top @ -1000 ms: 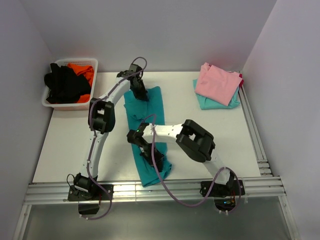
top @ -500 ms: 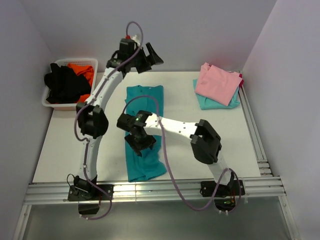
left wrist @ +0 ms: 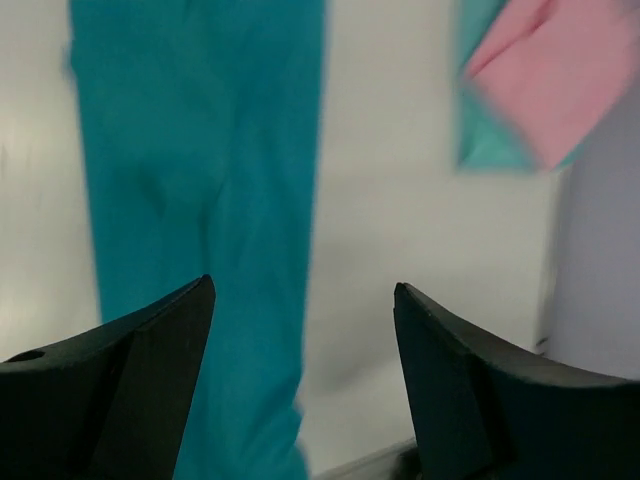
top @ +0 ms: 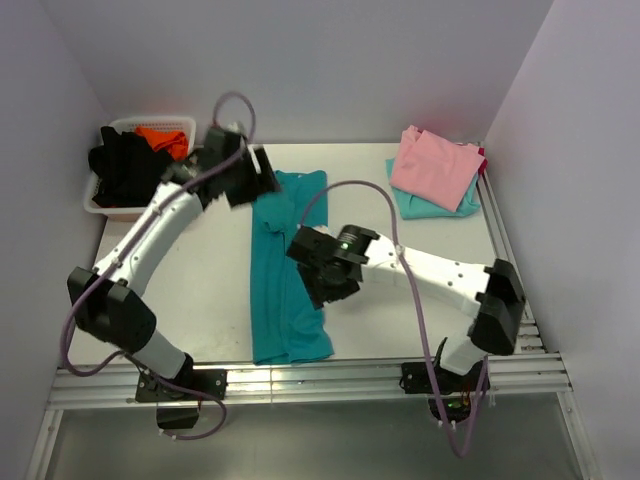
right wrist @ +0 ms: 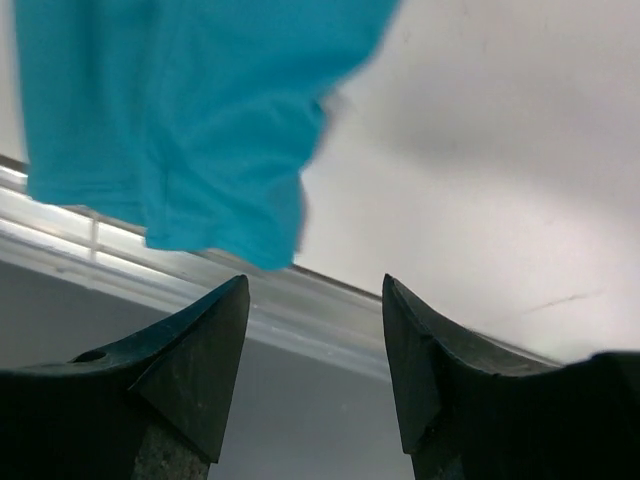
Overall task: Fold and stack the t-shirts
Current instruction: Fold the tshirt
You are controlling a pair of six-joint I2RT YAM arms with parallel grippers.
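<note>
Teal tee [top: 272,300]: lying freed on table [top: 180,280], stretching as a long narrow strip from far side to near edge.

L gripper [top: 248,178] [left wrist: 300,290]: hovering off strip's far end, just left of collar, jaws standing wide, holding nothing.

R gripper [top: 322,282] [right wrist: 315,285]: hanging just right of strip's middle, jaws likewise apart & empty, wrist cam looking down past near hem at table edge.

Change: a sec ago pressing down on cloth at far end & near middle, shut; now letting go & lifting clear. Prob. marking lengthwise fold as done, w/ crosswise folding into a rectangle pending, then carrying over to stack.

Further out: pink tee [top: 435,165] sitting folded atop aqua tee [top: 425,207] at far-right corner, well apart from strip. Basket [top: 120,212] w/ black & orange clothes waiting far left, near L arm.

In the way: nothing lying btwn strip & stack. Watching own cables looping over table, esp. R one arching above strip's upper half.
</note>
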